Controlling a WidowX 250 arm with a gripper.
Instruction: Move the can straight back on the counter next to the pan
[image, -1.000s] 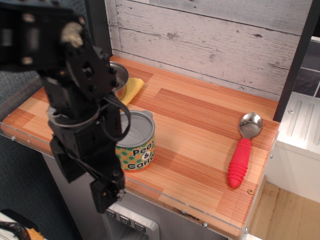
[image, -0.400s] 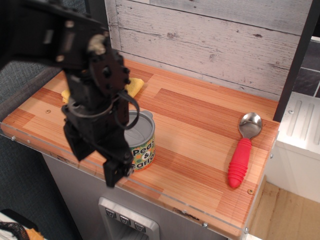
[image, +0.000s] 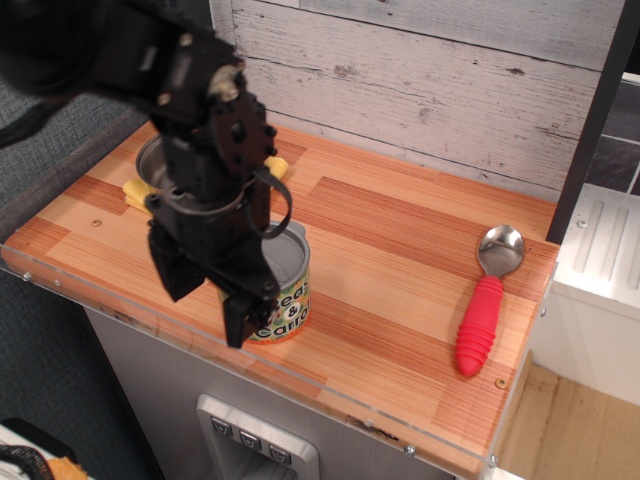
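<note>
The can (image: 283, 287), with a silver lid and a "Peas & Carrots" label, stands near the front edge of the wood-plank counter (image: 400, 250). My black gripper (image: 205, 298) hangs over the can's left front side and hides part of it. Its two fingers stand apart, so it is open; one finger (image: 237, 318) overlaps the can's label. I cannot tell whether it touches the can. The shiny pan (image: 153, 160) sits at the back left on a yellow cloth (image: 134, 194), mostly hidden behind my arm.
A spoon with a red handle (image: 482, 318) lies at the right side of the counter. A grey plank wall (image: 420, 90) closes the back. A dark post (image: 598, 100) stands at the right. The counter's front edge has a clear plastic strip (image: 330, 400).
My arm has moved right and towards the back, from the counter's front left corner to over the can's left side. Part of the pan now shows. The can has not moved.
</note>
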